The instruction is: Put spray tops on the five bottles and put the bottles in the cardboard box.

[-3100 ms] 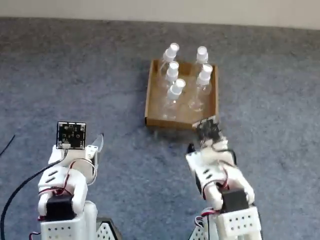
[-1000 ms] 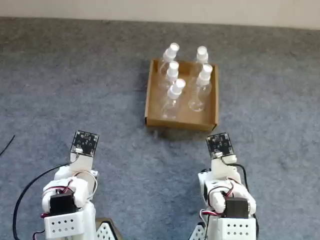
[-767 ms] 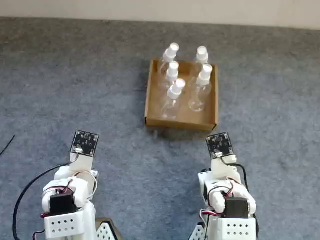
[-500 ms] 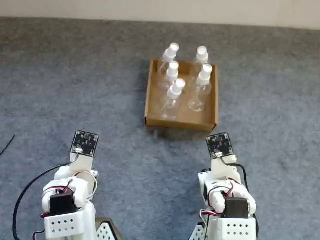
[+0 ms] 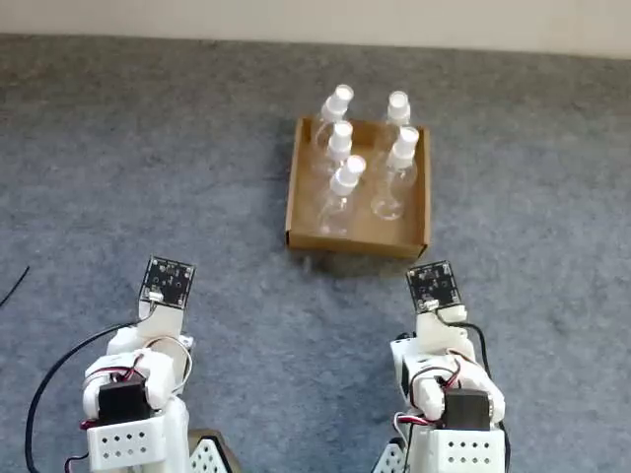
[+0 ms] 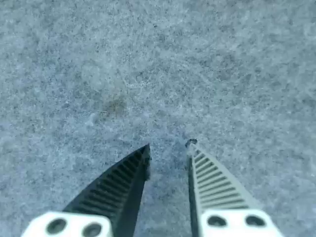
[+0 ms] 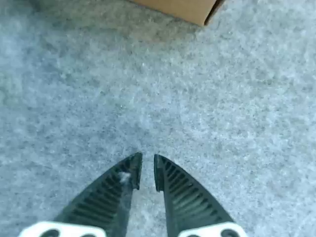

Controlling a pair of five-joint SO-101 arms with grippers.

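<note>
Several clear bottles [image 5: 338,192] with white spray tops [image 5: 346,175] stand upright inside the cardboard box [image 5: 355,243] at the far middle of the carpet. Both arms are folded back near their bases, well short of the box. In the left wrist view my left gripper [image 6: 169,144] hangs over bare carpet, slightly open, with nothing between its fingers. My right gripper [image 7: 146,157] is shut and empty above the carpet, with a corner of the box [image 7: 185,8] a short way ahead of it.
Grey carpet [image 5: 148,168] covers the whole table around the box. The left arm [image 5: 138,379] and the right arm [image 5: 446,379] sit at the near edge. A black cable [image 5: 12,286] lies at the left border.
Since about three seconds ago both arms have drawn back toward their bases, the right one away from the box's front wall. Over the last second nothing has moved.
</note>
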